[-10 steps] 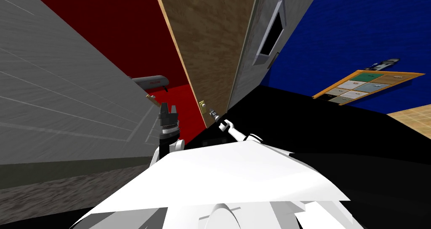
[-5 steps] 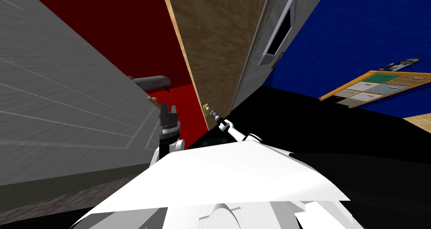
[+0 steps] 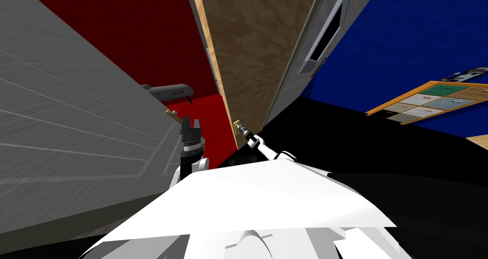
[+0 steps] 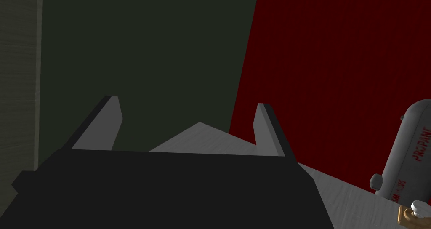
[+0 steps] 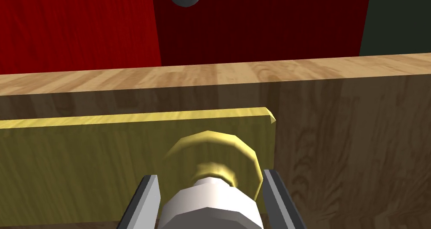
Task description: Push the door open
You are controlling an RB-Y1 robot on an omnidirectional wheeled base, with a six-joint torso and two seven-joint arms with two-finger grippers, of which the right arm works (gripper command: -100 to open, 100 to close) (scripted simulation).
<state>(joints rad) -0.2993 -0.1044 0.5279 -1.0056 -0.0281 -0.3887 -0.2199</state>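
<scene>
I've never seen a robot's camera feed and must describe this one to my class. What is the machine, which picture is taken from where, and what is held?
It is a two-armed robot at a door. The head view looks down from its head at the wooden door. The right wrist view comes from a camera on that hand: the right pincer is shut on the white door knob, which sits on a brass plate. The left wrist view shows the left pincer open and empty, with a grey propane tank beyond it.
</scene>
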